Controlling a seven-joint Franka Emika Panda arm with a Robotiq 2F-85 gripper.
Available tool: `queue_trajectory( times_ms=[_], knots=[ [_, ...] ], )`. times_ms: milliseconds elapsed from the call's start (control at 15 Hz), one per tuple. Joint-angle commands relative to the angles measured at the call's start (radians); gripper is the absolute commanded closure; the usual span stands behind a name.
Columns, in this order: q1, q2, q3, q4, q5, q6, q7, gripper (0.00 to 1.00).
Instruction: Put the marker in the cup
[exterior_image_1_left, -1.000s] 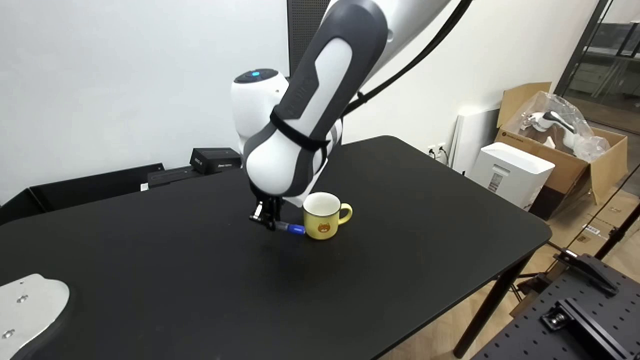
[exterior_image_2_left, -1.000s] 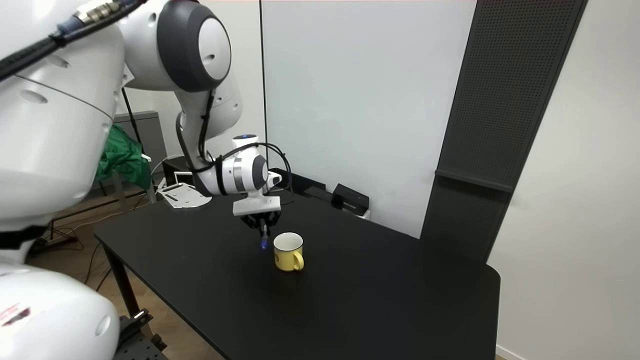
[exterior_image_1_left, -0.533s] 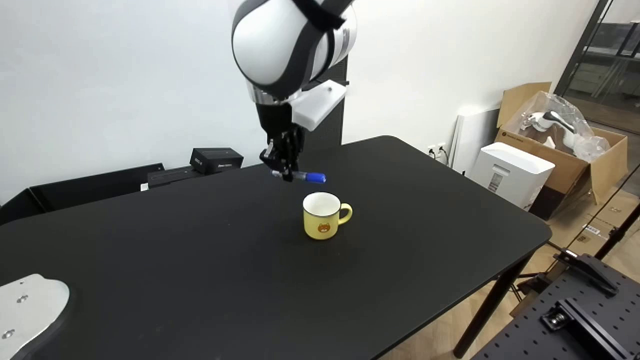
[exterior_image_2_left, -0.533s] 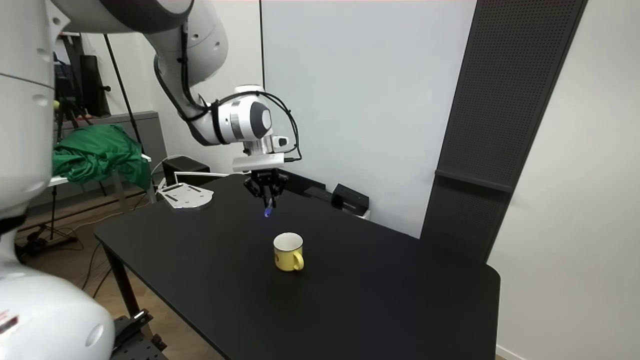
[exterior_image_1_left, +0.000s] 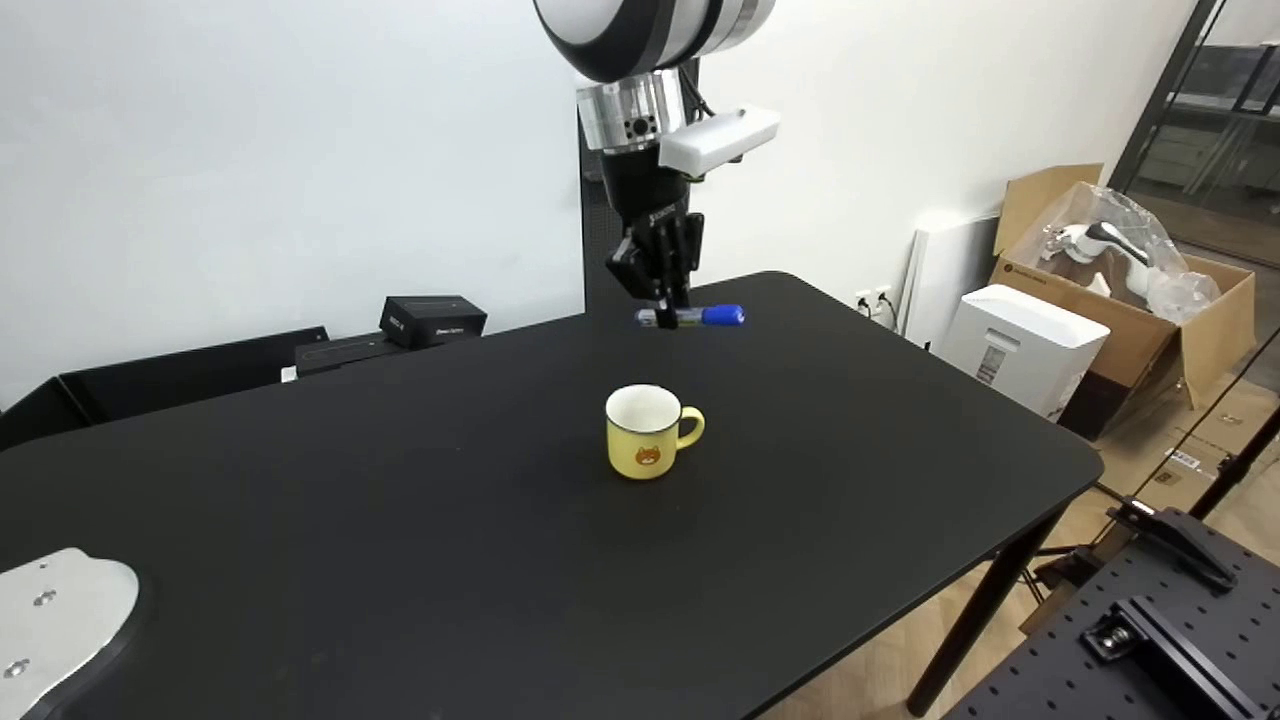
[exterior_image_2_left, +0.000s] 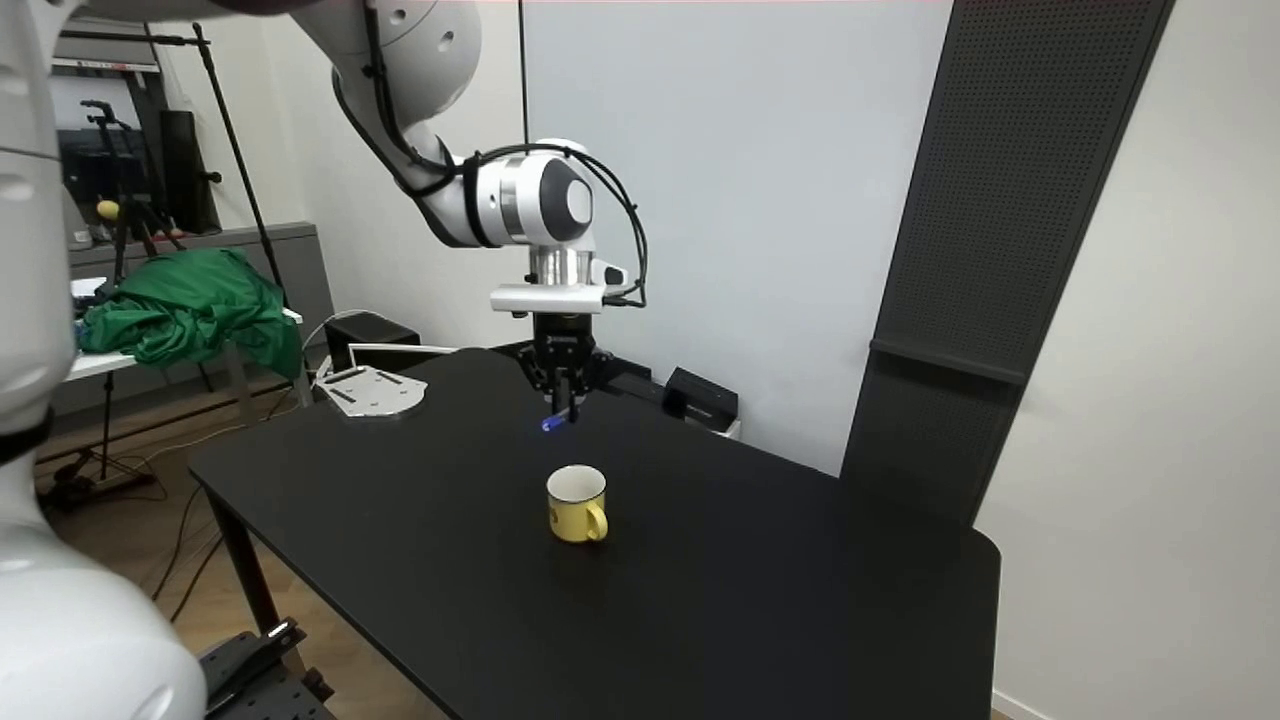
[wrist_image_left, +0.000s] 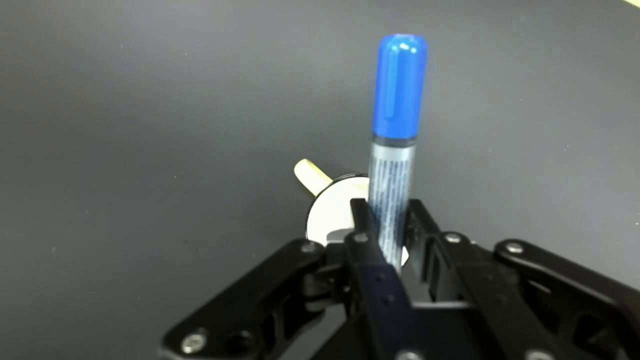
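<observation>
Blue-capped marker (wrist_image_left: 395, 145) in the wrist view: gripper (wrist_image_left: 388, 212) clamped on its barrel, cap pointing up the view, away from the gripper's base. Cup (wrist_image_left: 330, 210) lies beyond and below, partly hidden behind the grip, its mouth showing mostly left of the barrel, handle toward upper left. In an exterior view, marker (exterior_image_1_left: 722, 315) is in the air, axis near level, cap to picture right, pale tail end showing past the gripper; cup (exterior_image_1_left: 642, 442) upright on the table (exterior_image_1_left: 420, 560), lower and slightly left, well apart. Black box (exterior_image_1_left: 436, 318) at the table's back edge, judged off the path. In an exterior view, the cap of the marker (exterior_image_2_left: 553, 422) points lower left; cup (exterior_image_2_left: 575, 510) stands below and nearer the camera; white plate (exterior_image_2_left: 388, 400) and green cloth (exterior_image_2_left: 190, 305) well off to the left. Judgement: carrying step; a level axis over an upward mouth decides the move. Marker looks longer than the mouth is wide, so lowering likely calls for tipping an end down; left flat, it may bridge the rim, the likeliest obstacle.
</observation>
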Motion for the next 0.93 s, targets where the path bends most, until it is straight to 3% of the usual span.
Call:
queue_trajectory(
  times_ms=[0, 867],
  knots=[
    [-0.027, 0.07, 0.0, 0.053, 0.04, -0.045, 0.015, 0.95],
    [-0.031, 0.294, -0.004, 0.21, 0.182, -0.11, 0.112, 0.95]
  ],
)
